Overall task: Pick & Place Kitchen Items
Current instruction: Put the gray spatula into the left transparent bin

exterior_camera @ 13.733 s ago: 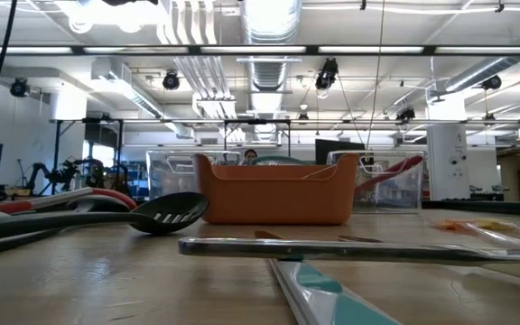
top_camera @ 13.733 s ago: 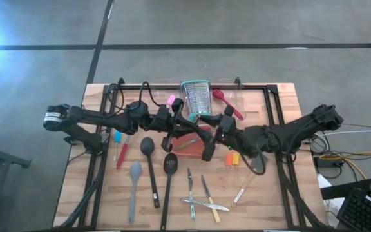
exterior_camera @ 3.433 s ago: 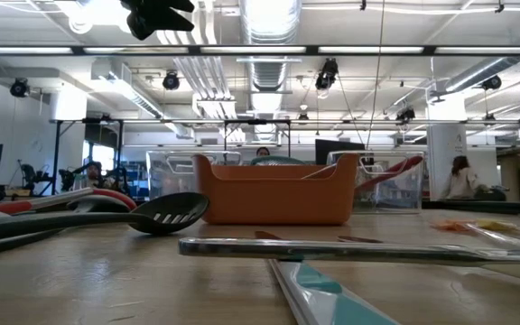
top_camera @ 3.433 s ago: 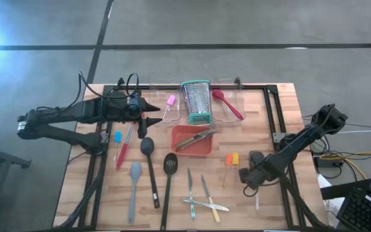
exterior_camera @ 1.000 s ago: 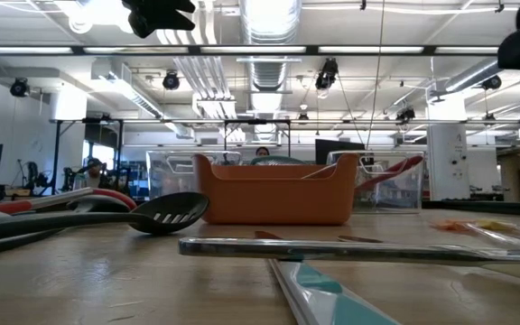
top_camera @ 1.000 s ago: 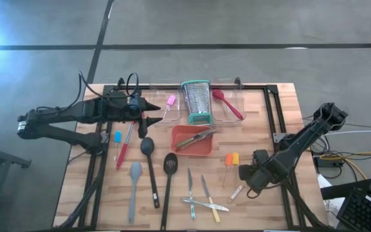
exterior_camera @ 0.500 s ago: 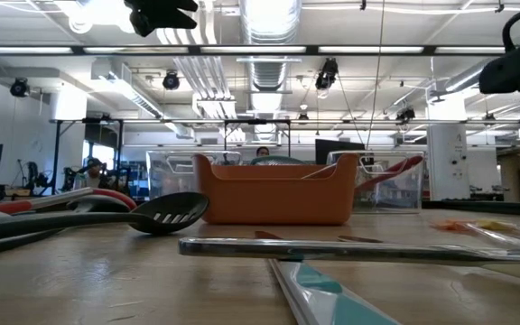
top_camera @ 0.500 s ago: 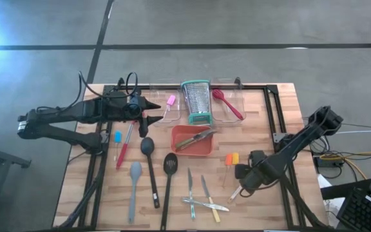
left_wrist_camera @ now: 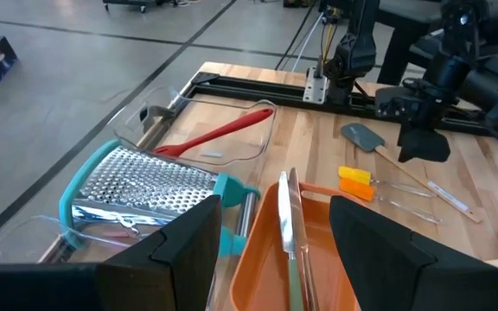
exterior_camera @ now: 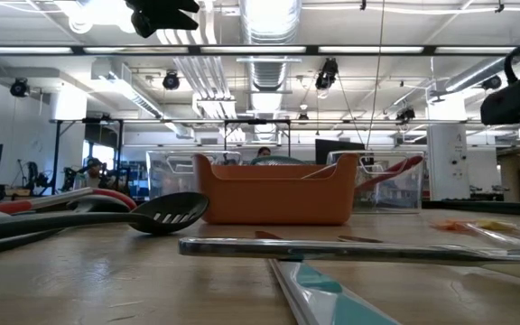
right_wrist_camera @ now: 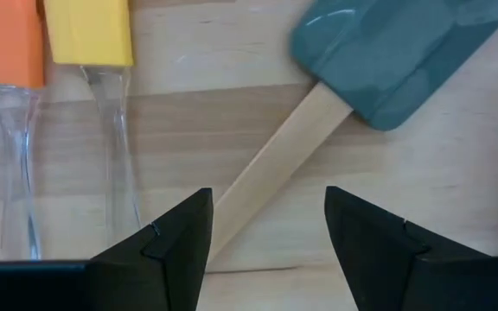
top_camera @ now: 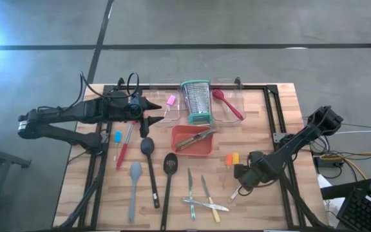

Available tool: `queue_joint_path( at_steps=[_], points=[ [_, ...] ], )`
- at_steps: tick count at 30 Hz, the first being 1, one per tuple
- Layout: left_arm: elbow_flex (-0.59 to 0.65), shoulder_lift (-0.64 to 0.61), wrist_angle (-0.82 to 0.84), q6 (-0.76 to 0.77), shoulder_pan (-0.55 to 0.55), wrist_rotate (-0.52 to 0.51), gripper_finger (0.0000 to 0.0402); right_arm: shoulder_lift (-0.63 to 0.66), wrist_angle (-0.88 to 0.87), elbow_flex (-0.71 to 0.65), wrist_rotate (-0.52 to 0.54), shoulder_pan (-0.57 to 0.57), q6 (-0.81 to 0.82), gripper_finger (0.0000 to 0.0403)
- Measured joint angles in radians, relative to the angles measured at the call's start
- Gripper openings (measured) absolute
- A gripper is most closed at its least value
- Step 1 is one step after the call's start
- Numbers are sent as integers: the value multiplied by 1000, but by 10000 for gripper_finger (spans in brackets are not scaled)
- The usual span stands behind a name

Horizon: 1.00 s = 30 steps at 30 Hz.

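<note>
While most of the kitchen items lie loose on the table, we judge the sorting to be at an early stage. We count little put away: a red spoon lies in the clear bin behind, a pink-handled tool lies at the other bin beside the steel grater, and two slim knife-like tools rest in the orange tray. Left out on the wood we see a black spoon, a slotted turner, a grey spatula, a red-handled tool beside a blue-handled one, a cluster of small knives and peelers near the front edge, and an orange and a yellow brush. Our right gripper is low over the wooden handle of the teal spatula, which lies on the table just beside those two brushes; in the right wrist view its fingers stand apart on either side of the handle, released and grasping nothing yet. Our left gripper waits at the back left near the bins, its jaws open and empty in its own wrist view. By our reckoning nearly all of the work remains.
</note>
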<state>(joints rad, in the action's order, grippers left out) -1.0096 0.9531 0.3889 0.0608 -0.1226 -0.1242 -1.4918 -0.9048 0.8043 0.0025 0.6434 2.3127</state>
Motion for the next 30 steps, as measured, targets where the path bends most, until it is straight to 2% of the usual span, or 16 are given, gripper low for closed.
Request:
queue_joint_path(
  at_steps=[6, 14, 18, 22, 28, 30],
  points=[
    [0, 0, -2, 0, 0, 0, 223, 2, 30, -23, 4, 0, 0, 210],
    [0, 0, -7, 43, 0, 0, 223, 8, 141, -153, -21, -14, 0, 209],
    [0, 0, -7, 46, 0, 0, 223, 13, 151, -176, -37, -10, -10, 199],
    [0, 0, -7, 62, 0, 3, 223, 13, 141, -177, -33, 9, -35, 165],
    [0, 0, -8, 79, 1, 6, 223, 12, 124, -178, -40, 37, -83, 58],
    [0, 0, -8, 78, 1, 5, 223, 13, 120, -178, -39, 50, -92, 43]
  ],
)
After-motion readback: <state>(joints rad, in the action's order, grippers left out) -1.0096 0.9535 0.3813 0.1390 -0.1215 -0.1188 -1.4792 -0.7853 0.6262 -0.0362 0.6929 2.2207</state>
